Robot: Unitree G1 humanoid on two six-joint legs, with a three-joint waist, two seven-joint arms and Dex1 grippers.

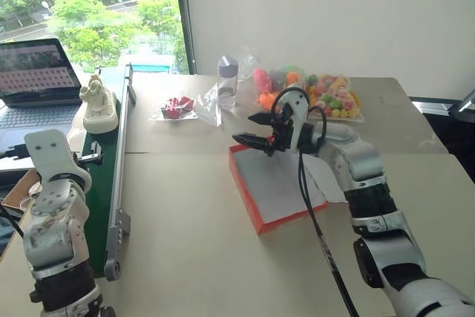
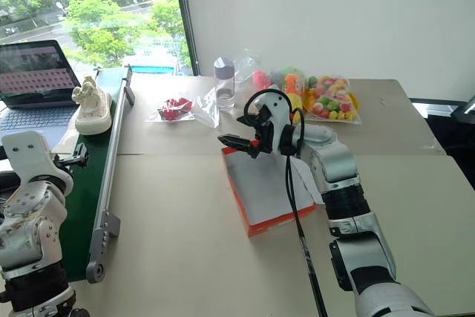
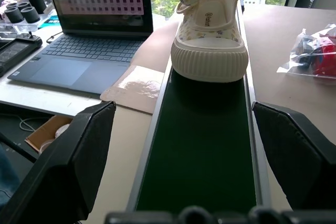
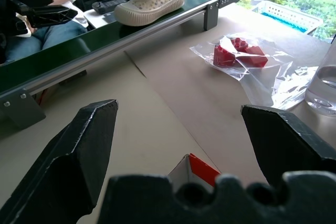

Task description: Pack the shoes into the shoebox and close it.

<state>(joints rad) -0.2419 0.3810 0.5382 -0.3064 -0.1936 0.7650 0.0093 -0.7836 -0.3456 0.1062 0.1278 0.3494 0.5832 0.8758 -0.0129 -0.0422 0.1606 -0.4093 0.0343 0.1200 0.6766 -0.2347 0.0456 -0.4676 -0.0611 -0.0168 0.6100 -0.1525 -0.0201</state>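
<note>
Shoe (image 3: pixel 210 27): stood far along the green belt (image 3: pixel 202 150), left of the box (image 1: pixel 276 187).
Left gripper (image 3: pixel 197 129): spread wide, empty, aimed at the toe.
Right gripper (image 1: pixel 256 130): released, over the box's far edge.
Advice: the toe is best straddled squarely before the fingers are closed.

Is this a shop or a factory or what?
Probably an office or test room by a window. A laptop sits beside a small green conveyor belt carrying one shoe, and a table holds a shoebox and bagged toys.

The tan table (image 1: pixel 185 257) carries the red shoebox (image 1: pixel 274 183); left of it runs a green conveyor (image 1: pixel 104 183) (one cream shoe (image 1: pixel 99 105) aboard).
</note>
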